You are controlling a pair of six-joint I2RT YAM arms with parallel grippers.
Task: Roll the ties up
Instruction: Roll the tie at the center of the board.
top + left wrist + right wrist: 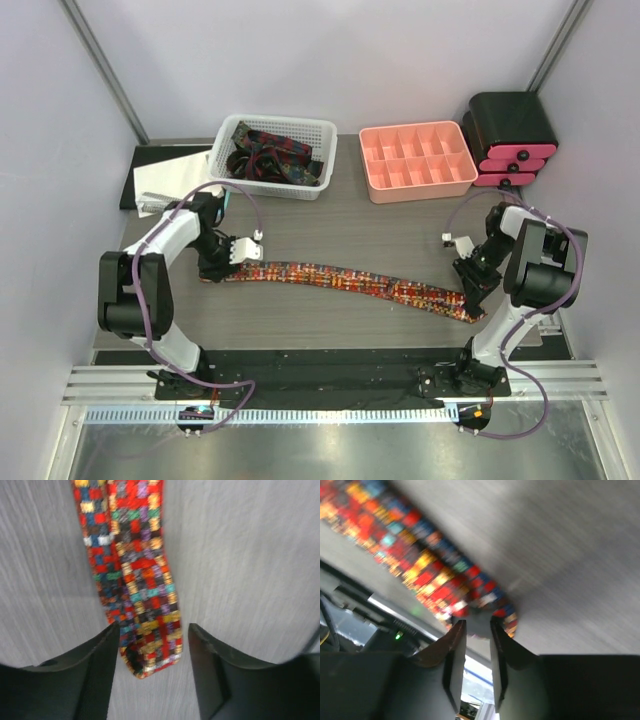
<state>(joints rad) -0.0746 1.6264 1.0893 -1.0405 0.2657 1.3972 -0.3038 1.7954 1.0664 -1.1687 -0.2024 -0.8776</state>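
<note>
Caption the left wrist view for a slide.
Open left gripper straddles the end of a multicoloured tie on grey table.

**Top external:** fixed high above the near edge, facing down and away. It takes in the whole grey wood-grain counter [400, 225] from a distance.

**Left wrist:** very close, looking down past the left claw [152, 628] onto the left end of the multicoloured checked fabric tie [145, 580].

**Right wrist:** very close, tilted and blurred, looking past the right claw [477, 622] onto the tie's right end by the counter's near edge.

**Shared:** the tie and the counter appear in all three views.
</note>
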